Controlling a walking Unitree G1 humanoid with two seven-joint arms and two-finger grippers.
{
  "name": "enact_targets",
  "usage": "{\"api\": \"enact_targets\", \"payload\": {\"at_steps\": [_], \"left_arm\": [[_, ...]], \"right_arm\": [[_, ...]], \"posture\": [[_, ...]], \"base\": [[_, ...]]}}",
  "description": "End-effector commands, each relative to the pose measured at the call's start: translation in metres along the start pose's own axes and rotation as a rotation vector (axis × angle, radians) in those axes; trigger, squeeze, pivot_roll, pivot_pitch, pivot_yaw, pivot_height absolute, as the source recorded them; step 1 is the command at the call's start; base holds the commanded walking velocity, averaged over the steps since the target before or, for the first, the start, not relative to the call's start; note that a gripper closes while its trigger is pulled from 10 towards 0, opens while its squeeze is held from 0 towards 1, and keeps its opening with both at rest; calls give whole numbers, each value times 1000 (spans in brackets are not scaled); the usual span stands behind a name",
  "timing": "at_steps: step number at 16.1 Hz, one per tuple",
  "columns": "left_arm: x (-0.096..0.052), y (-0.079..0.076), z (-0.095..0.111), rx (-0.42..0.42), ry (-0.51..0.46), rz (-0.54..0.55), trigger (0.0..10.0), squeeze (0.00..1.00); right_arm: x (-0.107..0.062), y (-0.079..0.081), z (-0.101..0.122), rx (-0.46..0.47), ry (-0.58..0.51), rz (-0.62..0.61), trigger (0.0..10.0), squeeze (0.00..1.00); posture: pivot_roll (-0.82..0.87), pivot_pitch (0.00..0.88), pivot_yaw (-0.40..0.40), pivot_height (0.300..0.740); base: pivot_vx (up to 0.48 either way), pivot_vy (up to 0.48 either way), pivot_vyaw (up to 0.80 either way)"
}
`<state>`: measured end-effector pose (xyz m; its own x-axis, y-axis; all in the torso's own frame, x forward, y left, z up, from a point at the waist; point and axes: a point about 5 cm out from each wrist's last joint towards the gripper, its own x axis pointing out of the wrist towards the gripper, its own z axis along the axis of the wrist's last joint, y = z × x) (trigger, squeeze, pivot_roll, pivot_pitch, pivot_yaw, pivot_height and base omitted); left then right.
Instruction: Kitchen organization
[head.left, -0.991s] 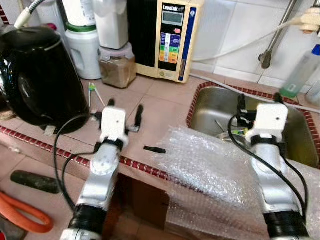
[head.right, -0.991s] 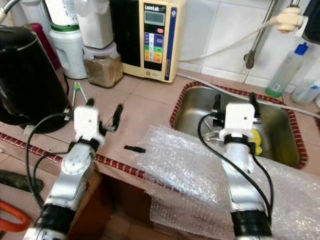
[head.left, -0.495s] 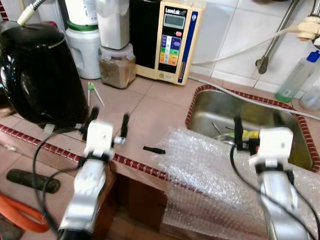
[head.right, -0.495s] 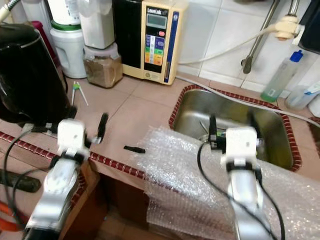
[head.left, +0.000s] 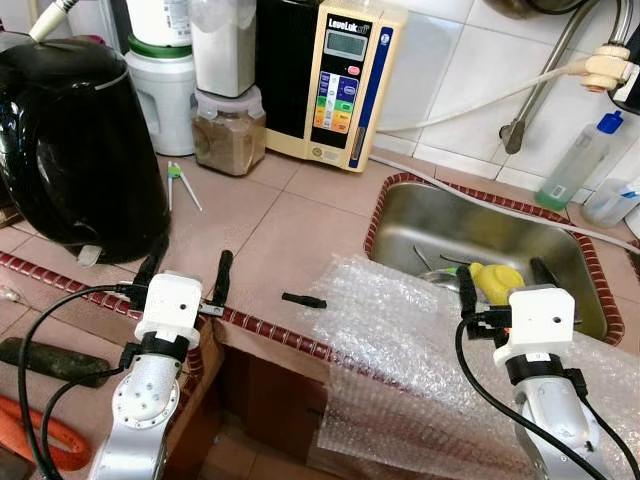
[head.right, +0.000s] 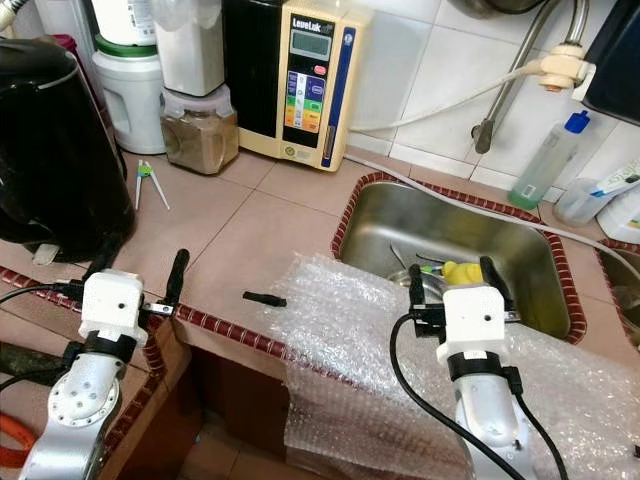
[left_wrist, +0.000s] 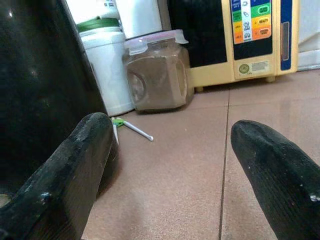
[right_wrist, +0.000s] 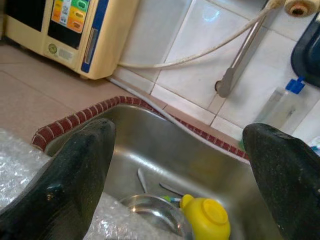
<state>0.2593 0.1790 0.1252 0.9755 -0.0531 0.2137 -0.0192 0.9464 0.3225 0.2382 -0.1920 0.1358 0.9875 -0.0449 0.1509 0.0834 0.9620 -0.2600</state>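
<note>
The left tool (head.left: 185, 276) hangs over the front edge of the counter (head.left: 290, 215), right by the big black kettle (head.left: 75, 145). Its 2 black fingers (left_wrist: 75, 165) are spread wide and hold nothing. The right tool (head.left: 503, 283) is over the front edge of the steel sink (head.left: 440, 225), above a sheet of bubble wrap (head.left: 400, 335) that lies over the counter's front edge and droops down past it. Its 2 fingers (right_wrist: 75, 175) are spread wide too, and they hold nothing. Down in the sink sits a yellow thing (right_wrist: 207, 217) with a round top, maybe a bottle or a toy, touching a shiny metal bowl (right_wrist: 150, 212). A few thin utensils lie near them on the sink floor. A small black stick (head.left: 304, 300) lies on the counter near the front edge, between the left tool and the bubble wrap. Farther back, next to the kettle, lie thin white sticks with a green tip (head.left: 178, 180). Along the back edge stand a jar of brown powder (head.left: 229, 130), a white tub (head.left: 160, 95), and a cream machine with coloured buttons (head.left: 350, 85). A clear bottle with a blue cap (head.left: 580, 160) stands behind the sink.
</note>
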Motion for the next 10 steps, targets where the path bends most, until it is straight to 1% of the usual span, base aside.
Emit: {"api": "enact_targets", "payload": {"at_steps": [1,2,5,7,10], "left_arm": [[-2,-6,3,3,7,-29,10000,0],[-4,-9,3,9,9,-41,10000,0],[-4,-11,3,-2,19,-55,10000,0],[-3,-13,4,-4,26,-65,10000,0],[-3,-16,4,-1,26,-74,10000,0]], "right_arm": [[0,0,2,-5,3,6,10000,1000],[1,1,2,-4,3,11,10000,1000],[2,2,1,-4,6,12,10000,1000],[1,3,0,-3,11,15,10000,1000],[1,2,-1,-7,16,12,10000,1000]], "posture": [[196,0,-116,740],[198,0,-115,740],[197,0,-112,740],[194,0,-109,740],[191,0,-104,740]], "base": [[0,0,0],[0,0,0],[0,0,0],[0,0,475],[0,0,0]]}}
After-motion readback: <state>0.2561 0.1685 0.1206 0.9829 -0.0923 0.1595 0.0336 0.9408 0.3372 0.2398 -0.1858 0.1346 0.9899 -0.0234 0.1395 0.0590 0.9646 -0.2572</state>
